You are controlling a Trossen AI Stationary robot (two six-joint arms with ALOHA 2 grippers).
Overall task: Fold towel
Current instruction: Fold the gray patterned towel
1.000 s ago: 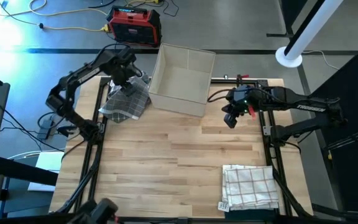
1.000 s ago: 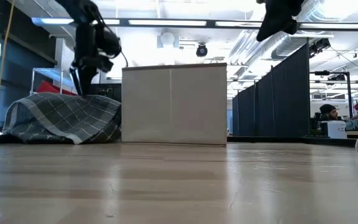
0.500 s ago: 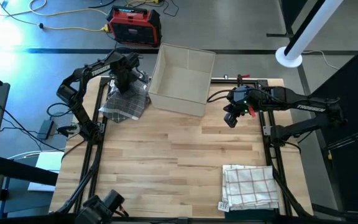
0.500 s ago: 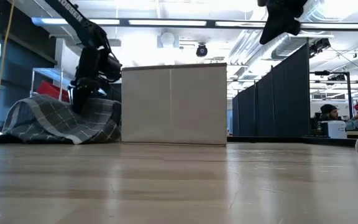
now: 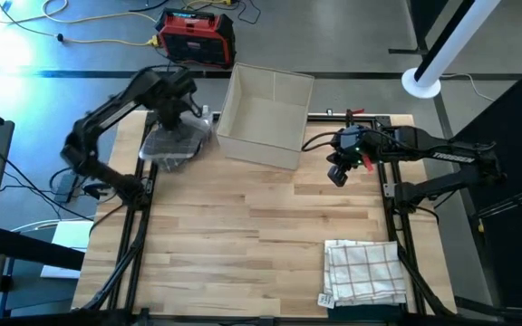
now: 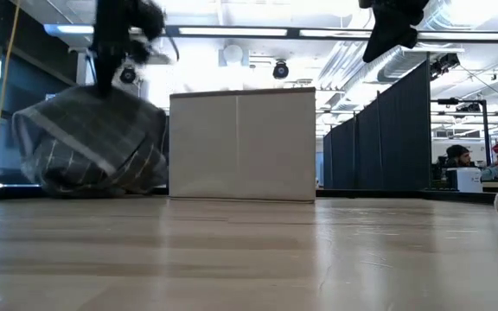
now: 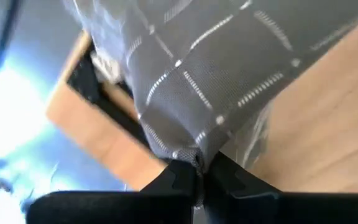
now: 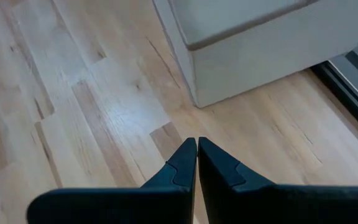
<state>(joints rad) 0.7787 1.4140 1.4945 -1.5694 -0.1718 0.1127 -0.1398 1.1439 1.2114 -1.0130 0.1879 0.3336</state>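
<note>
Grey checked towel (image 5: 178, 142), bunched and hanging, pinched in closed left end effector (image 7: 199, 176).

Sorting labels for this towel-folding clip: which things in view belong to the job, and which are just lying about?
Part of the job:
- grey checked towel, lifted at the table's far left
- left tool, shut on it
- wooden table

Lying about:
- white checked cloth, near right corner
- beige box
- right tool, shut, idle
</note>
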